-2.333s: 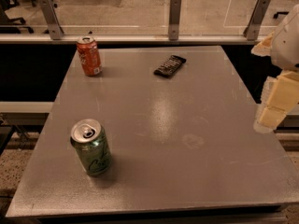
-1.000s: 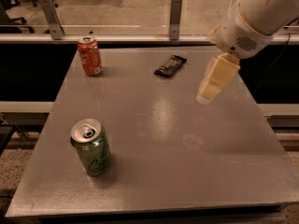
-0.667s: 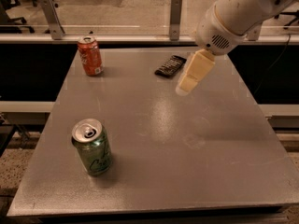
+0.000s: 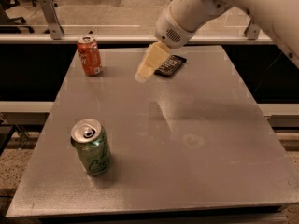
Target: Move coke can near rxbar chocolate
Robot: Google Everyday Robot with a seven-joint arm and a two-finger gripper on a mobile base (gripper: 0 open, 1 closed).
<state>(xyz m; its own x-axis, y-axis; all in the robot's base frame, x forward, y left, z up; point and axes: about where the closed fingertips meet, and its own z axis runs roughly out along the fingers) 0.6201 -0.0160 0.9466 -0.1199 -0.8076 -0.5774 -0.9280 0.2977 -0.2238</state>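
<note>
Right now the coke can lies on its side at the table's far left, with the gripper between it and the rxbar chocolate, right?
No. The camera view shows the coke can standing upright, not on its side, at the far left of the table. The gripper is indeed between it and the rxbar chocolate, close beside the bar.

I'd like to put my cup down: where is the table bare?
Bare: middle and right of the grey table, past the green soda can. Crowded: the back, with the red-orange soda can, flat dark wrapped bar and cream gripper hovering between.
</note>
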